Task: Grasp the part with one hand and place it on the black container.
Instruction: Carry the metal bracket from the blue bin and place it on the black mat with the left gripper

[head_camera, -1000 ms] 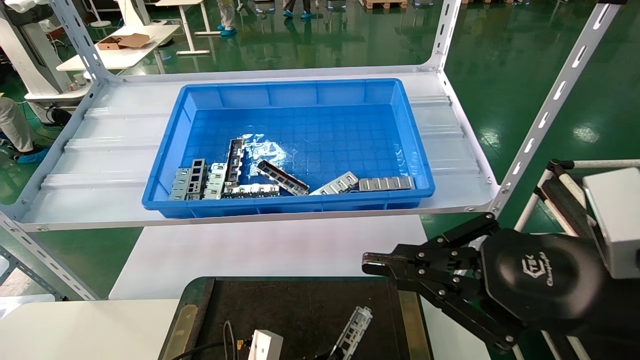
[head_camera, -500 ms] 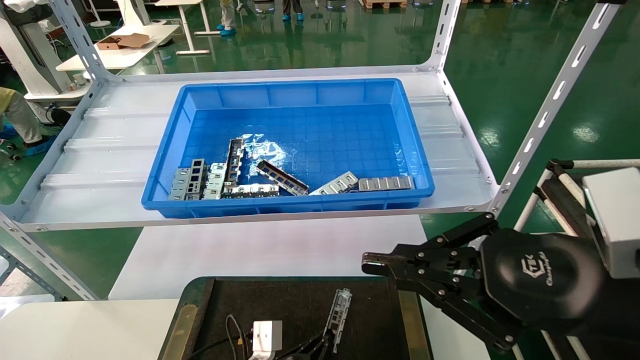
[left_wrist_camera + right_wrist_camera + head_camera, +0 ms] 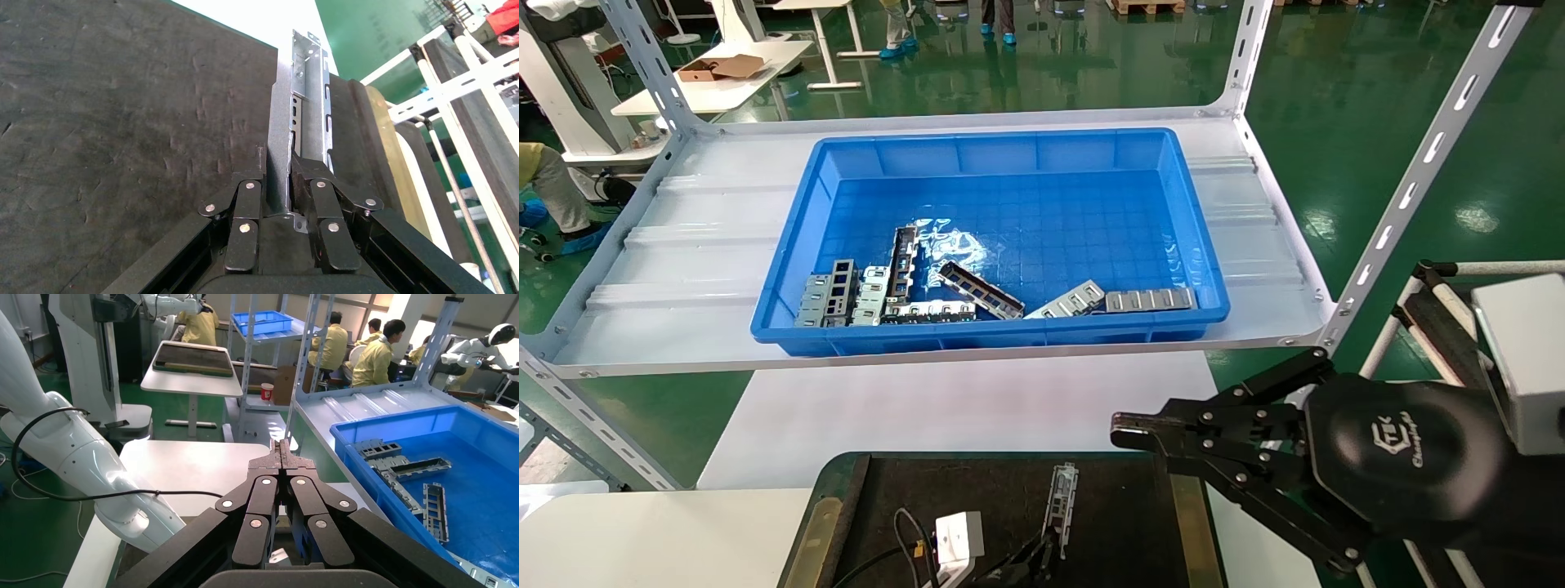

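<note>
Your black left claw gripper (image 3: 280, 177) is pinching the long silver-grey stamped metal strip (image 3: 1061, 499) over the flat dark matt tray (image 3: 977, 490). Your right claw (image 3: 281, 447) sits pressed together, empty, beside the tray.

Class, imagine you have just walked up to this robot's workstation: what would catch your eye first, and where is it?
First, the big blue bin on the white shelf, with metal pieces heaped along its near wall. Next, the right gripper, shut and empty, hanging beside the right edge of the black container. Over that container, the left gripper is clamped on the part, a narrow silver strip pointing away from the robot.
</note>
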